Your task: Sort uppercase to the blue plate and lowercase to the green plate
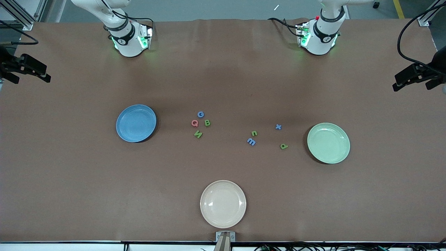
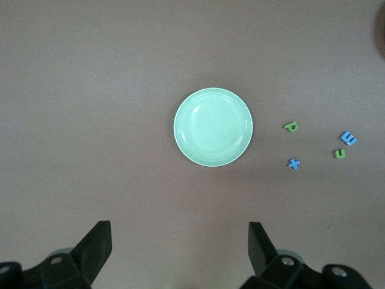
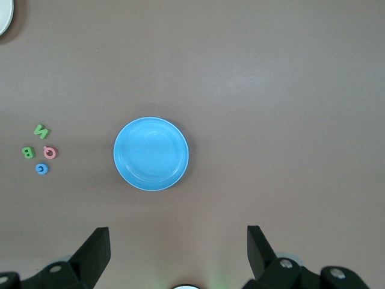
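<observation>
Left claw (image 2: 178, 253): fingers apart, empty, high over green plate (image 2: 213, 127). Right claw (image 3: 177, 256): likewise apart, over blue plate (image 3: 151, 153).

Uppercase (image 1: 200, 123) cluster on counter (image 1: 69, 174) beside blue plate; lowercase (image 1: 266, 136) scattered beside green plate. Beige plate (image 1: 223, 204) nearest camera, seemingly empty.

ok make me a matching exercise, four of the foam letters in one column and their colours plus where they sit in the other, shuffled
Column one:
1. G
2. Q
3. p
4. m

Column two:
a. blue, beside the n
b. green, nearest the green plate
c. blue, farthest from the front camera in its cluster
d. pink-red, beside the B

Pairs: 1-c, 2-d, 3-b, 4-a
</observation>
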{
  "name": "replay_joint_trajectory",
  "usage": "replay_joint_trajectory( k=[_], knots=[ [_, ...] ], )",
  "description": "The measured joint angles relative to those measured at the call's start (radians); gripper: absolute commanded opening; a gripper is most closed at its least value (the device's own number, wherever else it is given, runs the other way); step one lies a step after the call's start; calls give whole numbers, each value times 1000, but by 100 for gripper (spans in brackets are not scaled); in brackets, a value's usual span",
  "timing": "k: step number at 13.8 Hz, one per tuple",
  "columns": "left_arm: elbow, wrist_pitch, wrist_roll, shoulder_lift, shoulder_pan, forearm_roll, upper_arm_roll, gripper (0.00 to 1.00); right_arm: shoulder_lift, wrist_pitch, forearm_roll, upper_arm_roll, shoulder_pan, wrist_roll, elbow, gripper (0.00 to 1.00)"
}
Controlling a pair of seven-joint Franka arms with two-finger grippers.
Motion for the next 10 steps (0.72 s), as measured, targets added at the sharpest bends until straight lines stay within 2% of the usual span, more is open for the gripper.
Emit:
replay_joint_trajectory(
  k=[10],
  knots=[
    [-7,-1,-22,0,9,-23,6,100,0,0,-16,-3,-1,-3,0,100]
  ],
)
